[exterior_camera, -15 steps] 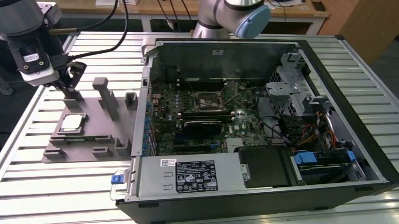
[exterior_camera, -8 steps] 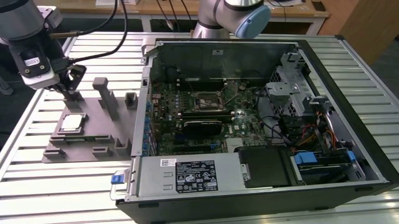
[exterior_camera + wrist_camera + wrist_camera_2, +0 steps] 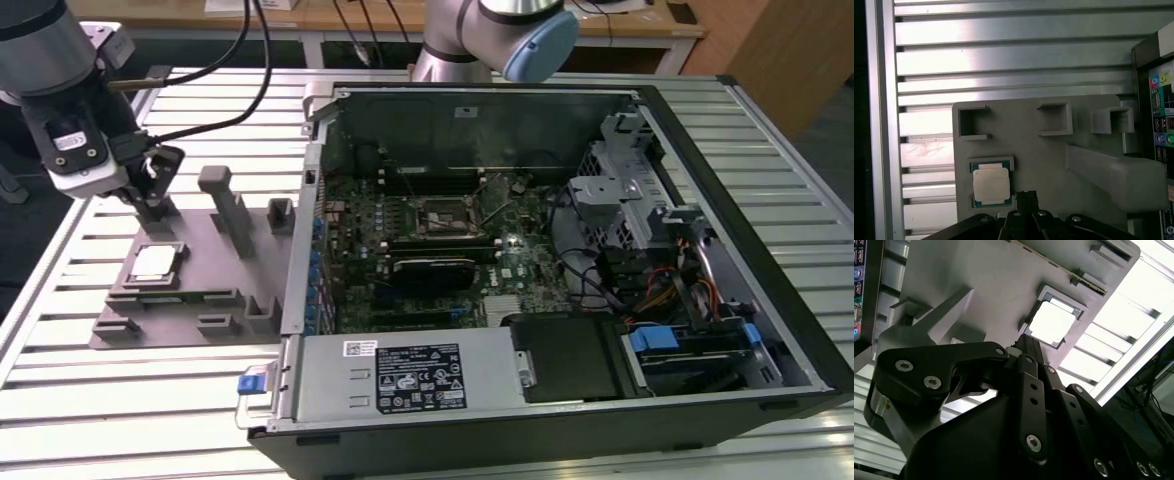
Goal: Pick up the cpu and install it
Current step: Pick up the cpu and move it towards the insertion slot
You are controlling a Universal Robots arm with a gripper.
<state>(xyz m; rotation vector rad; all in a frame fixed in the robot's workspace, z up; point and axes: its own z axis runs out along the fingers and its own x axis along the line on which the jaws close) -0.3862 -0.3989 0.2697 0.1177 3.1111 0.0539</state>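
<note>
**A:** What is it all standing on?

**B:** A table (image 3: 120, 400) of ribbed metal slats, with a wooden desk (image 3: 174, 12) across the back.

**A:** And at the exterior view's left?

**B:** The arm (image 3: 54, 60). Its pale grey wrist comes in from the upper corner and leans downward, so the gripper (image 3: 151, 205) points at a grey tray (image 3: 200, 290). The fingertips hang several centimetres above the tray floor.

**A:** How do the fingers stand?

**B:** Pressed together into one narrow black tip, with nothing between them (the first wrist view shows this best).

**A:** Where's the cpu?

**B:** The cpu (image 3: 154, 263) lies flat in a square recess of the tray, silvery top upward. It is just beyond the gripper's tip and close to it. In both wrist views the chip's near edge sits right beside the tip, but they don't touch.

**A:** Anything else near the gripper?

**B:** One upright post rises from the tray beside it, on the side away from the table's edge.

**A:** And farther toward the exterior view's right?

**B:** Well away from the gripper lies an open computer case (image 3: 721, 190) on its side. The motherboard (image 3: 400, 300) is exposed, with a black-framed socket (image 3: 445, 215) near its middle. Behind the case, another joint (image 3: 541, 45) of the arm shows a blue cap.
</note>
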